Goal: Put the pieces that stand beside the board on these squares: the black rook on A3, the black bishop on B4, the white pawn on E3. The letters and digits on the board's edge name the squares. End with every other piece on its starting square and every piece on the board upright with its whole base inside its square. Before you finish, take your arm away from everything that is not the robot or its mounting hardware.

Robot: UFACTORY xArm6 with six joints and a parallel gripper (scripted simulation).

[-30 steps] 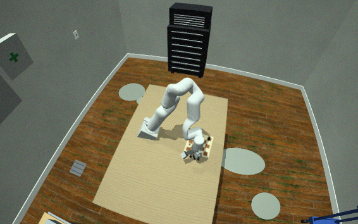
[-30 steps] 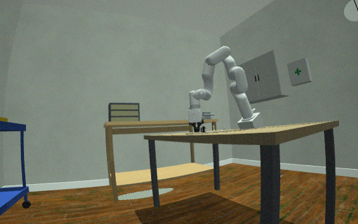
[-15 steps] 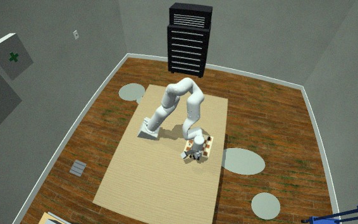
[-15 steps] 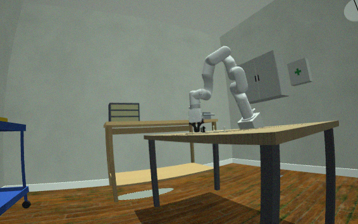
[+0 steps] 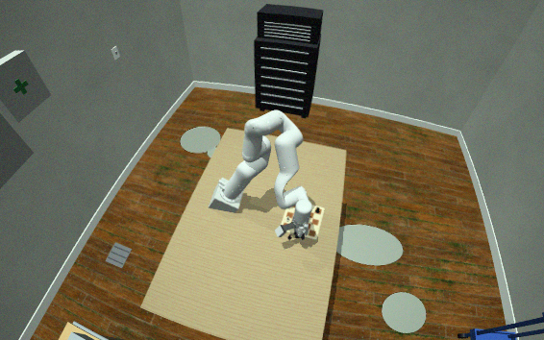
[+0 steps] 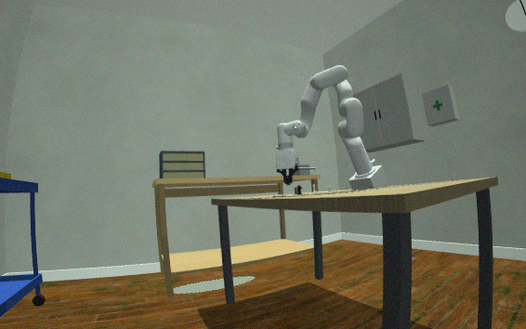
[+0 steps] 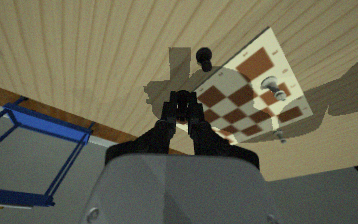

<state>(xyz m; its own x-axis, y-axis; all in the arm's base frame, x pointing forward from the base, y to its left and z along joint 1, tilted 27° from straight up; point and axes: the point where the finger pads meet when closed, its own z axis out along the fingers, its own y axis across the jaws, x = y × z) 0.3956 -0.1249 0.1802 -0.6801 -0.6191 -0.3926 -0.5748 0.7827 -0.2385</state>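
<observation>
A green cross is seen on the white wall box (image 6: 439, 105), far right; no letters or digits can be read on the board (image 7: 254, 90).

white arm (image 5: 287, 154), seemingly black gripper (image 7: 182, 117)

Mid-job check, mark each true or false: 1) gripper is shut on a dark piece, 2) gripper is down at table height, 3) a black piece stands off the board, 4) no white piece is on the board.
1) True: the gripper is clamped on a dark piece.
2) False: it hangs above the table.
3) True: a black piece stands beside the board.
4) False: a white piece stands on it.
</observation>
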